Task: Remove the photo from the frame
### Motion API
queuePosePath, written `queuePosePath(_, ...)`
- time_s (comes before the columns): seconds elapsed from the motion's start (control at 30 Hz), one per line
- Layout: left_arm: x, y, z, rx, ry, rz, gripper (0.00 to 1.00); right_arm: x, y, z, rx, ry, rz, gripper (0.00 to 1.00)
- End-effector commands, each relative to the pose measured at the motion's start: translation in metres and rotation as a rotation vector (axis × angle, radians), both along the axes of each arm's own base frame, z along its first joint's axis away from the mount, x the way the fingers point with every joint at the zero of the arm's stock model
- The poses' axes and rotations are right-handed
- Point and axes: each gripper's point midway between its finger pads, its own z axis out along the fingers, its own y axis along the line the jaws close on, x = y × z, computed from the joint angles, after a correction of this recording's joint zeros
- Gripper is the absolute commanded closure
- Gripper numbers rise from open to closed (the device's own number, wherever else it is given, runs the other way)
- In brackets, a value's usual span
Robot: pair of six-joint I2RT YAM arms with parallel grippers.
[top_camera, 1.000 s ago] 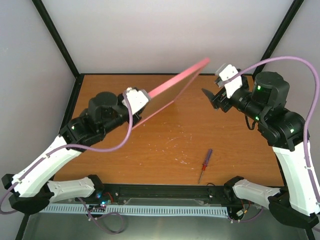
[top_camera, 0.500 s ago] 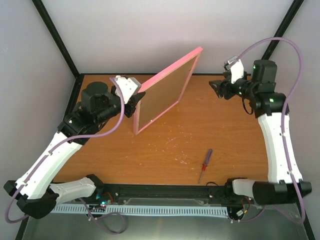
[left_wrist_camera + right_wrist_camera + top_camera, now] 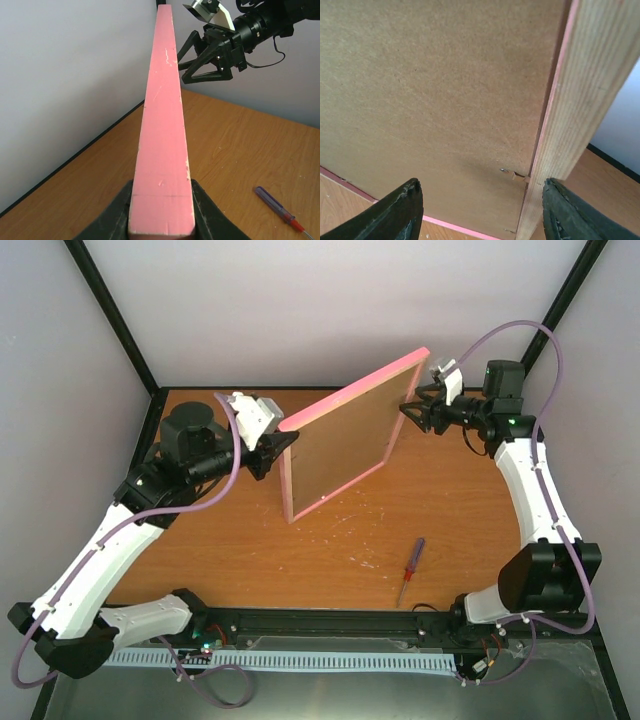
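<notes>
Left fingers [image 3: 114, 220] clamp the frame [image 3: 340, 445] edge; right fingers [image 3: 400, 215] gape at its back rim

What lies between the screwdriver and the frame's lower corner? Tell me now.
Only bare tabletop, with faint white scuffs, separates the screwdriver from the frame; the top external view shows it.

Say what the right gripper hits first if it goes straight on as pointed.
Probably the frame: its brown hardboard back, close to the pale wood rim and a small metal clip. The right gripper faces it with jaws open; the gap is unclear.
</notes>
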Motion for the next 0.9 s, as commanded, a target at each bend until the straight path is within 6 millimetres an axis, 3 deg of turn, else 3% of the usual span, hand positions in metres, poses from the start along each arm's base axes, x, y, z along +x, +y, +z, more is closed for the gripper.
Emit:
queuePosePath(0.0, -0.024, 0.005, 0.073, -0.156, -0.158, -0.063, 0.99, 0.007, 0.004, 0.006, 0.035, -0.067, 0.047, 0.37)
queuePosePath(0.23, -0.017, 0.007, 0.072, -0.149, -0.142, -0.063, 0.99, 0.012, -0.019, 0.009, 0.014, -0.087, -0.002, 0.38)
queuePosePath(0.33, -0.016, 0.007, 0.071, -0.147, -0.141, -0.071, 0.99, 0.020, -0.032, 0.005, 0.005, -0.078, -0.024, 0.31)
queuePosePath(0.53, -0.015, 0.002, 0.068, -0.138, -0.139, -0.100, 0.99, 0.002, -0.011, -0.009, 0.047, -0.044, 0.231, 0.15)
queuePosePath(0.73, -0.015, 0.000, 0.072, -0.139, -0.135, -0.130, 0.99, -0.005, 0.000, -0.003, 0.176, -0.004, 0.378, 0.21)
queuePosePath(0.87, -0.004, 0.008, 0.074, -0.145, -0.138, -0.081, 0.99, -0.010, 0.002, -0.004, 0.201, 0.007, 0.408, 0.36)
